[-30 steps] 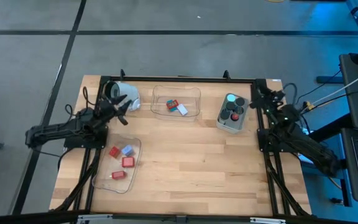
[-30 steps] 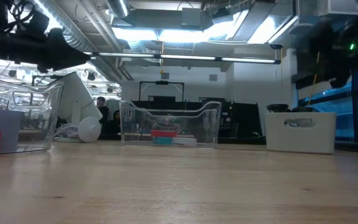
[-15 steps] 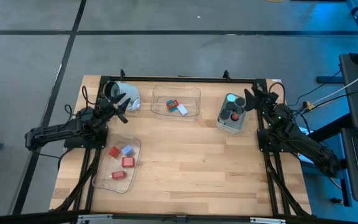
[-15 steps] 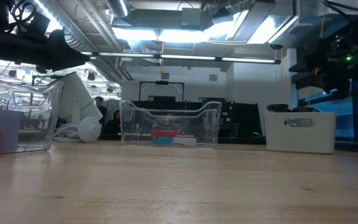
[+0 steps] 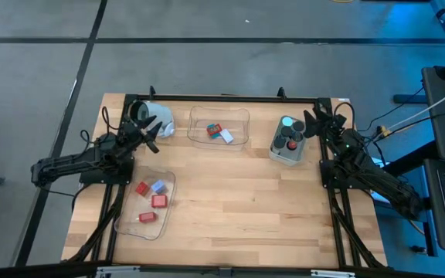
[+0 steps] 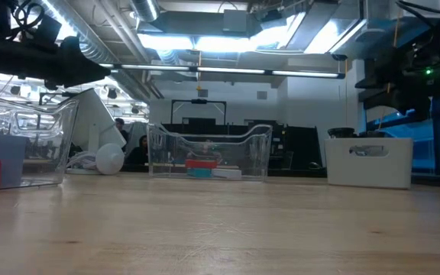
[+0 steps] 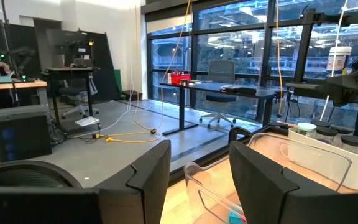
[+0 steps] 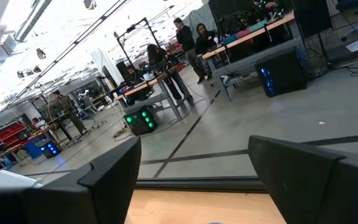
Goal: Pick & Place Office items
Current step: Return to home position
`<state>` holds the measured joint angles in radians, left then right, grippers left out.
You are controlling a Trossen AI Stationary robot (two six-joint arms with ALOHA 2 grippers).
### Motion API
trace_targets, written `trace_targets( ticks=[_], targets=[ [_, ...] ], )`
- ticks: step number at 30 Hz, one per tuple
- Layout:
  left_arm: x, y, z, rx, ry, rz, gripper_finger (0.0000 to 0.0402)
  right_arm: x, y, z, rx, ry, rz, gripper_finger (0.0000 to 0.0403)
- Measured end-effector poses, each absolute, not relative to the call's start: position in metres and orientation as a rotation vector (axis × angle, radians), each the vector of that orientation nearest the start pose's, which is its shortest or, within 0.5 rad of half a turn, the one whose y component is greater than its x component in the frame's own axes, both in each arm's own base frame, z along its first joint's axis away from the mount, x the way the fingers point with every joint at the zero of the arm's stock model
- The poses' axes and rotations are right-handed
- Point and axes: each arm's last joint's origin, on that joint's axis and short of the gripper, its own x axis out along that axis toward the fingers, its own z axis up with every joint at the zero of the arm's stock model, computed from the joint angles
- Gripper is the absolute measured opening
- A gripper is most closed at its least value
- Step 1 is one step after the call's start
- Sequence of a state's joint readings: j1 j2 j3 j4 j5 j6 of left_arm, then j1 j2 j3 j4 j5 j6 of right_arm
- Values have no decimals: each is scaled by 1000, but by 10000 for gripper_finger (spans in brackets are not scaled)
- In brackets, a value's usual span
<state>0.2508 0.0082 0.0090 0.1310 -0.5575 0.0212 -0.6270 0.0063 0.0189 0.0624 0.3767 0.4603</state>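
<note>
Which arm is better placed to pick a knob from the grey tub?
Right. The right claw hangs open beside the grey tub holding the knobs; the left claw sits across the table by the white mug.

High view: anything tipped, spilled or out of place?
The white mug at the far left corner of the table appears to lie on its side, near the left gripper. Nothing is spilled; nothing else stands out.
</note>
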Motion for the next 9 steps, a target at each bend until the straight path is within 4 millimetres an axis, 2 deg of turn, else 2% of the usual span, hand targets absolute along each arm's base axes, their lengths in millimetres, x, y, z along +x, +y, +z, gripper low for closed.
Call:
trace_targets(
  ticks=[9],
  targets=[
    [86,38,178,-1,-125,808,162,70,-64,175,411,-307,-967,300]
  ],
)
